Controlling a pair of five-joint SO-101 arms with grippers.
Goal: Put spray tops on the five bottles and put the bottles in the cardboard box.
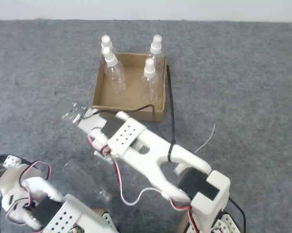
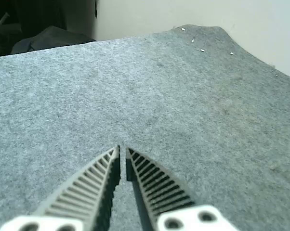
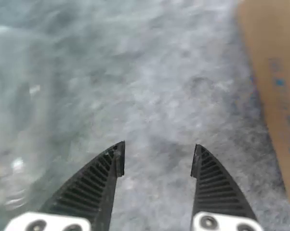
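Lying sideways, the clear bottle (image 1: pixel 83 177) rests beside the right hand (image 3: pixel 159 146).

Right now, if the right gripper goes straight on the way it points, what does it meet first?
Probably the bare mat, straight ahead of the right gripper; the box stands off to one side.

the high camera sits above and behind the arms, looking down the bench (image 1: pixel 243 73) toward its far edge, with the box (image 1: pixel 126 112) mid-frame. each wrist camera rides just behind its own tool and faces along it. behind the left tool (image 2: pixel 123 155) it sees open bench out to the far edge; behind the right tool (image 3: pixel 157 154) it hangs close over the bench by the box's side, ground the high view shares.
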